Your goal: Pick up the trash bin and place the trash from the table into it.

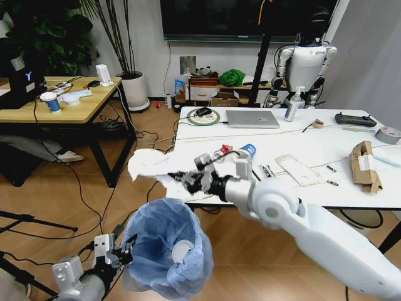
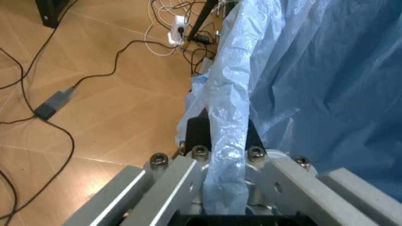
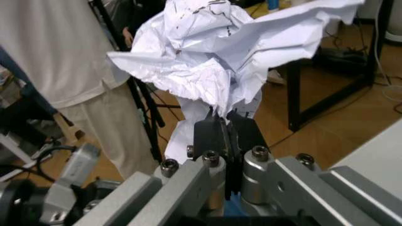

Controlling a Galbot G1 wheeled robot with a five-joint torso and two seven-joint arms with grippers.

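The trash bin (image 1: 168, 254) hangs below the table's (image 1: 376, 188) front-left corner. The crumpled paper (image 1: 145, 164) sits above it, left of that corner. On the tabletop, a laptop (image 1: 252, 119) lies near the back edge, a cardboard box (image 1: 365, 165) toward the right edge.

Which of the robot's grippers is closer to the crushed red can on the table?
Right. The right gripper, holding crumpled paper, hangs just off the table edge near the can; the left gripper is down at the trash bin.

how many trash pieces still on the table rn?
4 visible: crushed can and paper cup behind the right gripper, flat packet mid-table, cardboard box near the right edge. The right arm may hide more.
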